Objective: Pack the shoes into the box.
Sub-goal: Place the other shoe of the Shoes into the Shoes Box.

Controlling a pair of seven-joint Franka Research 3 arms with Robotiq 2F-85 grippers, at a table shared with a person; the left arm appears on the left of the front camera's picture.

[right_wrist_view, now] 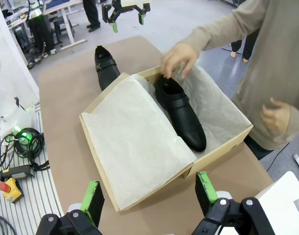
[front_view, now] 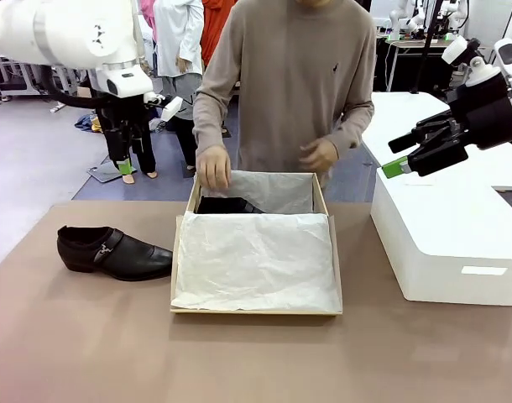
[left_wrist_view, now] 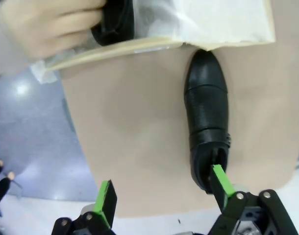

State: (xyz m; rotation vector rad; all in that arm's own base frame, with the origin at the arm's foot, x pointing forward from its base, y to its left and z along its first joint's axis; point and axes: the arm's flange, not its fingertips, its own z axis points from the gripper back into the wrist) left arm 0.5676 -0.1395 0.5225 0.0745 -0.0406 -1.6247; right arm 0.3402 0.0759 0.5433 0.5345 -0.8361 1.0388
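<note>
left wrist view: left gripper [left_wrist_view: 161, 182], jaws apart; stiff dress shoe [left_wrist_view: 207, 98] near the table's [left_wrist_view: 139, 147] left edge looks slippery; we'd pinch its heel sides.

Boxed shoe [front_view: 228, 205] lying on tissue [front_view: 256, 256].

Three cameras, one shared patch

The front camera stands on the robot's side of the desk [front_view: 88, 353], looking across at the person [front_view: 298, 84] opposite. The left wrist camera hangs close, looking down on the loose shoe [left_wrist_view: 207, 112]. The right wrist camera looks from farther back over the box [right_wrist_view: 220, 154]. All three share box and loose shoe.
</note>
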